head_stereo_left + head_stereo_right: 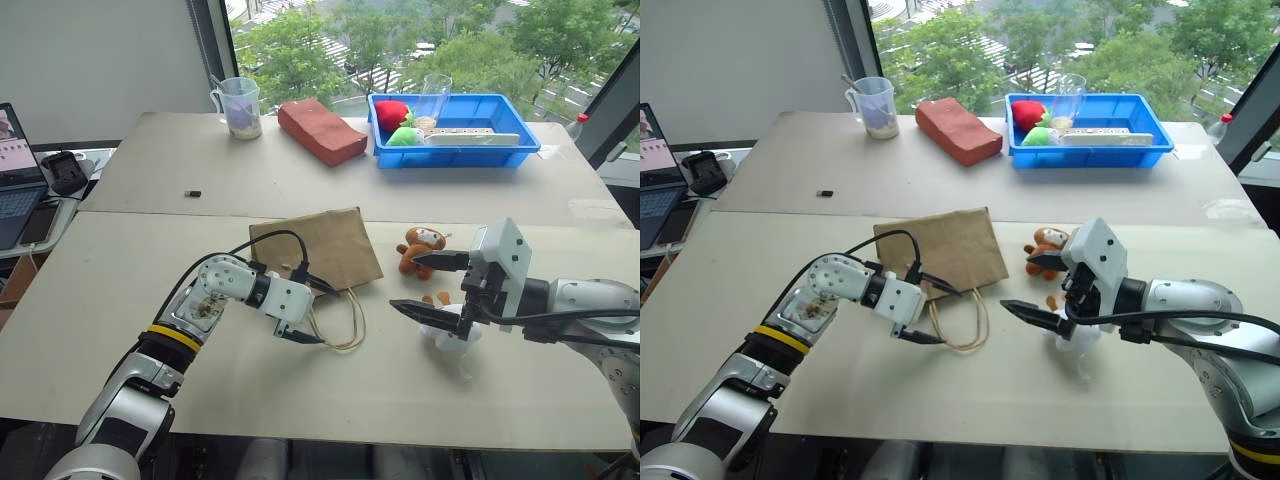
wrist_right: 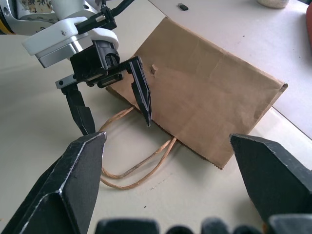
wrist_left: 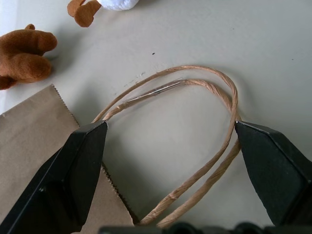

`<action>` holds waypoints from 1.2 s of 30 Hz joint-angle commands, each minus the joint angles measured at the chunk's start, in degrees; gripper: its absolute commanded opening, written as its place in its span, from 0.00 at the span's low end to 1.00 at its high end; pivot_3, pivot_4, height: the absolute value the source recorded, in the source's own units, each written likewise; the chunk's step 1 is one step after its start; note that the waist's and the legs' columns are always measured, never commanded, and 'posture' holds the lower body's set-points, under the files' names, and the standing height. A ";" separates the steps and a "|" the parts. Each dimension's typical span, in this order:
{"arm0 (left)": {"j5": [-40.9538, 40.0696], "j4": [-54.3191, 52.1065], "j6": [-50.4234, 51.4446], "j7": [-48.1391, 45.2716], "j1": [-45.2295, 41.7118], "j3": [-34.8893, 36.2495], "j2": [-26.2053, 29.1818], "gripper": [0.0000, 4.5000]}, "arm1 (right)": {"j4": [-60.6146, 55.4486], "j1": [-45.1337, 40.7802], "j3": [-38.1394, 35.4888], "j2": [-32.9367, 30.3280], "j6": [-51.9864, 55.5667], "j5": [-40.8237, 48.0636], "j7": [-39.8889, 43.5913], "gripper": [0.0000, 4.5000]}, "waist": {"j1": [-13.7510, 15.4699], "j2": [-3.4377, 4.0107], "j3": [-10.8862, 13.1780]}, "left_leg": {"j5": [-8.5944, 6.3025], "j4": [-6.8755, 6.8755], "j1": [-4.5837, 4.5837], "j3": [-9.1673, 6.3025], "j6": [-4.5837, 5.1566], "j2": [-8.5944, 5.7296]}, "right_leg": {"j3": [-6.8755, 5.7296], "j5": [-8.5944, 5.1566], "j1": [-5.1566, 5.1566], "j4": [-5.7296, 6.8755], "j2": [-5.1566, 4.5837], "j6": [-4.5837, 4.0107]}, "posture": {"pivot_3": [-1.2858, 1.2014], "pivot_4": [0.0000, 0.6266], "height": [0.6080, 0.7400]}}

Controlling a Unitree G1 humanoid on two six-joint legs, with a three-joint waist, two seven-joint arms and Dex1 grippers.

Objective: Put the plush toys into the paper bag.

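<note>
Here the paper bag (image 1: 318, 248) is seen flat on the desk (image 1: 150, 290), the open left gripper (image 1: 305, 310) poised at its handles (image 1: 340, 322), the open right gripper (image 1: 432, 284) over the monkey (image 1: 419, 248) and bunny (image 1: 455, 335) just right, so the mouth might be pinched shut.

Bright daylight from the window (image 1: 420, 40) behind — soft shadows, sharp focus throughout.

Table (image 1: 150, 300) — paper bag (image 1: 325, 245), plush toys (image 1: 420, 248)
</note>
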 commanded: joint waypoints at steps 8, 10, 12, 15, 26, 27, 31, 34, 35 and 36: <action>2.47 0.96 -2.68 1.43 -0.90 -1.07 -0.90 0.99 | -1.49 -3.29 -1.76 -1.51 2.18 2.48 -1.89 1.00 | -0.03 0.00 0.00 | 0.00 0.00 0.00 0.00 0.00 0.00 | 0.00 0.00 0.00 0.00 0.00 0.00 | 0.52 0.24 1.00; 1.56 0.78 -2.48 0.77 -0.98 -1.19 -1.36 0.99 | -1.42 -3.72 -1.52 -1.55 2.40 2.68 -2.22 1.00 | 0.04 0.00 0.00 | 0.00 0.00 0.01 0.00 0.00 0.00 | 0.00 0.00 0.01 -0.01 0.00 0.00 | 0.52 0.24 1.00; 0.55 0.32 -2.58 0.12 -0.92 -1.19 -1.84 0.87 | -1.54 -4.11 -1.40 -1.55 2.77 3.13 -2.62 1.00 | 0.06 0.00 0.00 | 0.00 0.00 -0.01 0.00 0.00 0.00 | 0.00 0.00 0.00 0.00 0.00 0.00 | 0.52 0.24 1.00; -0.16 0.18 -1.83 -0.72 -0.74 -1.08 -2.19 0.61 | -1.80 -4.38 -1.45 -1.63 3.25 3.72 -3.02 1.00 | -0.04 0.00 0.00 | 0.00 0.00 -0.02 0.00 0.00 0.00 | 0.00 0.00 0.00 -0.01 0.00 0.00 | 0.52 0.24 1.00; -9.37 -4.68 9.74 -2.70 -0.62 2.91 -3.63 0.00 | -0.80 -4.99 -1.43 -2.04 4.02 3.52 -3.54 1.00 | -0.01 0.00 0.00 | 0.00 0.00 -0.02 0.00 0.01 0.00 | 0.00 0.00 0.00 0.00 0.00 0.00 | 0.52 0.24 1.00; -12.03 -6.14 12.94 -2.82 -0.75 4.33 -3.54 0.00 | -0.55 -4.43 -1.51 -2.17 3.75 3.05 -3.36 1.00 | -0.02 0.00 0.00 | 0.00 0.00 -0.03 0.00 0.01 0.00 | 0.00 0.00 0.00 0.00 0.00 0.00 | 0.52 0.24 1.00; -18.68 -9.26 19.40 -2.90 -0.86 9.77 -2.27 0.00 | 0.45 -1.94 -1.85 -1.86 2.55 1.51 -2.96 1.00 | -0.19 0.00 0.00 | -0.01 0.00 0.02 -0.01 0.01 0.02 | -0.01 0.00 0.00 0.04 0.00 0.01 | 0.52 0.24 1.00; -22.65 -11.06 24.88 -2.31 -1.29 13.27 -1.24 0.00 | 1.87 0.25 -1.30 -0.42 0.68 0.24 -2.49 1.00 | -0.25 0.00 0.00 | -0.01 0.00 0.03 -0.01 0.01 0.02 | 0.00 0.00 -0.01 0.04 0.00 0.00 | 0.52 0.24 1.00; -23.46 -11.53 26.28 -2.21 -1.43 14.01 -1.01 0.00 | 2.52 0.81 -1.07 0.41 -0.10 -0.14 -2.62 0.88 | -0.26 -0.01 0.00 | -0.01 0.00 0.04 -0.01 0.01 0.01 | 0.00 0.00 0.01 0.04 0.00 0.01 | 0.52 0.24 1.00; -24.19 -11.93 27.67 -2.03 -1.62 14.73 -0.76 0.00 | 3.18 1.39 -0.57 1.33 -0.98 -0.44 -2.35 0.82 | -0.29 -0.01 0.00 | -0.01 0.00 0.04 -0.01 0.01 0.01 | 0.00 0.00 0.00 0.04 0.00 0.01 | 0.52 0.24 1.00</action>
